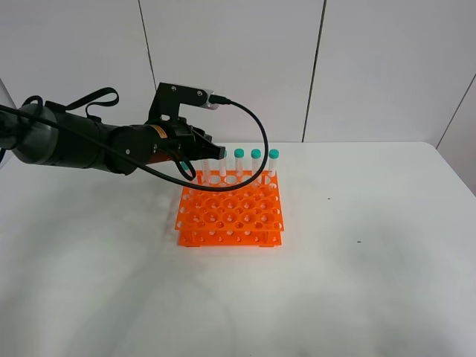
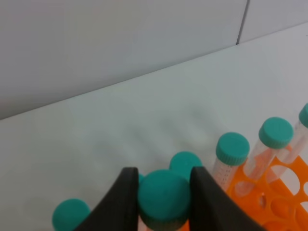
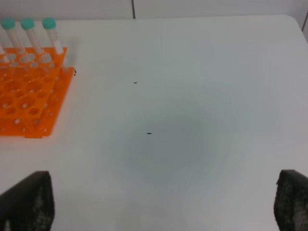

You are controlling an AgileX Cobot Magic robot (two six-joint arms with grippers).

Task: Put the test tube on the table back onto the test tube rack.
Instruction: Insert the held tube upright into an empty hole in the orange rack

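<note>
There is one orange rack (image 1: 230,216) on one white table (image 1: 372,282). The left wrist view shows seven green-capped tubes (image 2: 71,214) (image 2: 163,198) (image 2: 185,162) (image 2: 232,147) (image 2: 275,132) (image 2: 304,116); from high up only three caps (image 1: 256,153) show plainly, the rest hidden behind the arm (image 1: 82,141).

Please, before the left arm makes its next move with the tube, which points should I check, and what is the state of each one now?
1. Grip: left gripper shut on the teal screw cap of the slim clear plastic test tube: ok.
2. Tube above the back row of the bright orange plastic test tube rack: ok.
3. Tip lined up with a free hole: cannot tell, the gripper hides it.
4. Room beside the neighbouring teal-capped tubes: cannot tell, one cap sits very near.
5. Other arm: right gripper open, away from the rack, over the white table: ok.
</note>
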